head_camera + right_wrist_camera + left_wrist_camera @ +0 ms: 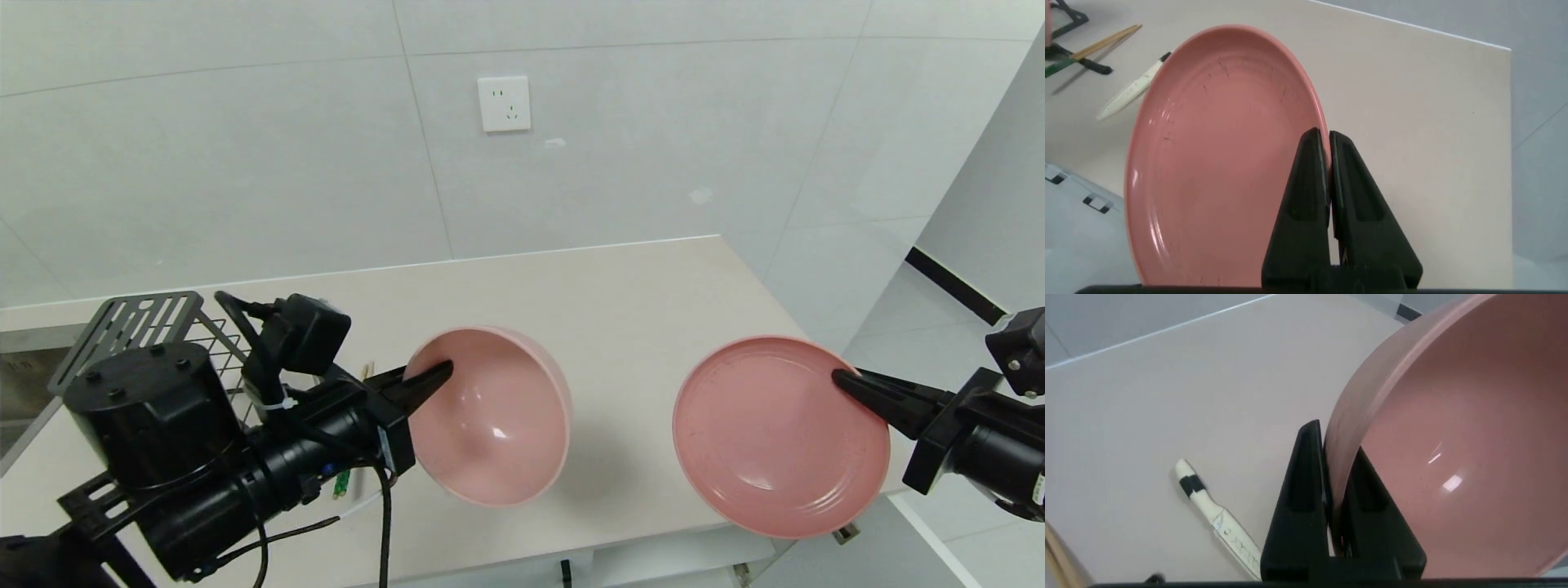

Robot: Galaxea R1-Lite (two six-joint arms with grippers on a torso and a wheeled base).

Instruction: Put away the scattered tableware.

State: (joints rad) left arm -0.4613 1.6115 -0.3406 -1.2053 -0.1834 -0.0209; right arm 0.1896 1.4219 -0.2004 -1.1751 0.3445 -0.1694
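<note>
Left gripper [441, 371] has its jaws pinched on the pink bowl [498, 425] at its rim, right gripper [841, 378] likewise on the pink plate [767, 441], both tilted above the surface [637, 286]. Probably light, stiff, slippery plastic; rims suit gripping.

The white utensil [1212, 513] is partly hidden behind the left claw [1331, 449]; the bowl [1470, 433] it grips is cropped.
</note>
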